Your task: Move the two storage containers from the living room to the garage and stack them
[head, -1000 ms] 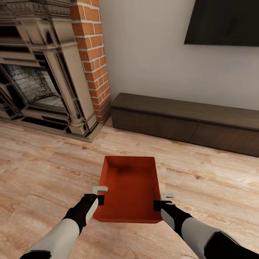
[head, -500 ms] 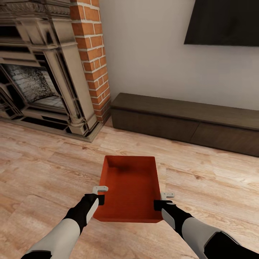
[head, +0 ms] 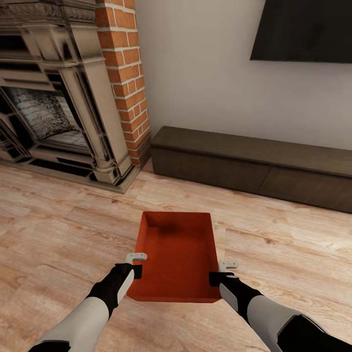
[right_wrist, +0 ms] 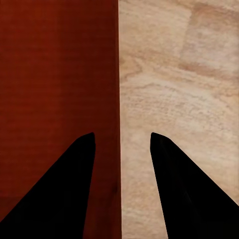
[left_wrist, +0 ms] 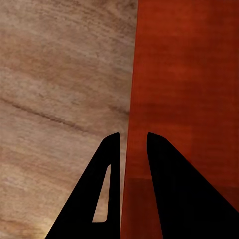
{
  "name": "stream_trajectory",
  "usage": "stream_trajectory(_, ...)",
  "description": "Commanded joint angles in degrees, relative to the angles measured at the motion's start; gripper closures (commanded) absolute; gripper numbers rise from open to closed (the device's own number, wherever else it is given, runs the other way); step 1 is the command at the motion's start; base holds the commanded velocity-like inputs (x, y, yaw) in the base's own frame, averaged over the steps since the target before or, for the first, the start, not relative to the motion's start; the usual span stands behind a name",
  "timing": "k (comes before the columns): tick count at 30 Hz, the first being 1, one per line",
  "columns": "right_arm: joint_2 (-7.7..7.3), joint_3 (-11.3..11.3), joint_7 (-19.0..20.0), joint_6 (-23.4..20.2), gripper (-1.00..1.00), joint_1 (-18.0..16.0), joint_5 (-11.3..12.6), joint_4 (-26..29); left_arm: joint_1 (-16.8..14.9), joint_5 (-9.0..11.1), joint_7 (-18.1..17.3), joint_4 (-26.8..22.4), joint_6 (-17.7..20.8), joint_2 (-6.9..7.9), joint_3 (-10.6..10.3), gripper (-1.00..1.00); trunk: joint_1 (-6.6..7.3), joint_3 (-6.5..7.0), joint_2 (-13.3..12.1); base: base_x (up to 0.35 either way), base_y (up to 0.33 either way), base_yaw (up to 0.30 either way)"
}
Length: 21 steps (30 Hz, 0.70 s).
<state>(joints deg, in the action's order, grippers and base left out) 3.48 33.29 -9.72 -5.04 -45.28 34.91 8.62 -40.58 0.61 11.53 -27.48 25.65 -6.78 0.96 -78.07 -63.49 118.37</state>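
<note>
Bin held over the living-room floor by both grippers

The orange-red bin (head: 178, 256) sits between the left gripper (head: 137, 264) and right gripper (head: 221, 272), above the wood-plank floor (head: 58, 230). Left fingers (left_wrist: 107, 184) stand narrow, straddling the bin's side wall (left_wrist: 130, 149); right fingers (right_wrist: 74, 184) straddle the opposite wall with a wider gap. Fireplace (head: 54, 98), cabinet (head: 254, 164) and TV (head: 303, 29) lie beyond

You are looking down at the light wood-plank floor (head: 58, 230), which is carrying the brick fireplace (head: 63, 93). To the right of the fireplace, the long dark cabinet (head: 254, 166) is sitting on the planks, touching the white wall.
</note>
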Motion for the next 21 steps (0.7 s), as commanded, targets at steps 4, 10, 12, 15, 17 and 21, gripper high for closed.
stream_trajectory(4,0.00,3.2,-0.1,-0.4,1.00,0.0,0.8,0.3,0.0,-0.3,0.4,-0.1,0.4,0.54,0.3,1.00,0.01,-0.04,0.0,0.000,0.000,0.000)
stream_trajectory(10,-0.04,3.2,-0.1,-0.3,1.00,0.0,0.9,0.3,0.0,-0.3,0.4,-0.1,0.3,0.54,0.3,1.00,0.01,-0.04,0.0,0.000,0.000,0.000)
stream_trajectory(12,-0.05,3.2,-0.1,-0.3,1.00,0.0,0.9,0.3,0.0,-0.3,0.4,-0.1,0.3,0.54,0.3,1.00,0.01,-0.04,0.0,0.000,0.000,0.000)
stream_trajectory(15,-0.05,3.2,0.0,-0.3,1.00,0.0,0.9,0.3,0.0,-0.3,0.4,-0.1,0.3,0.54,0.3,1.00,0.01,-0.04,0.0,0.000,0.000,0.000)
stream_trajectory(17,-0.03,3.2,0.1,-0.3,1.00,0.0,0.9,0.3,0.0,-0.3,0.4,0.0,0.3,0.54,0.3,1.00,0.23,0.14,-0.4,0.000,0.000,0.000)
stream_trajectory(21,0.02,3.2,0.0,-0.3,1.00,0.0,0.8,0.3,0.0,-0.3,0.4,0.0,0.3,0.54,0.3,1.00,1.11,0.86,-2.0,0.000,0.000,0.000)
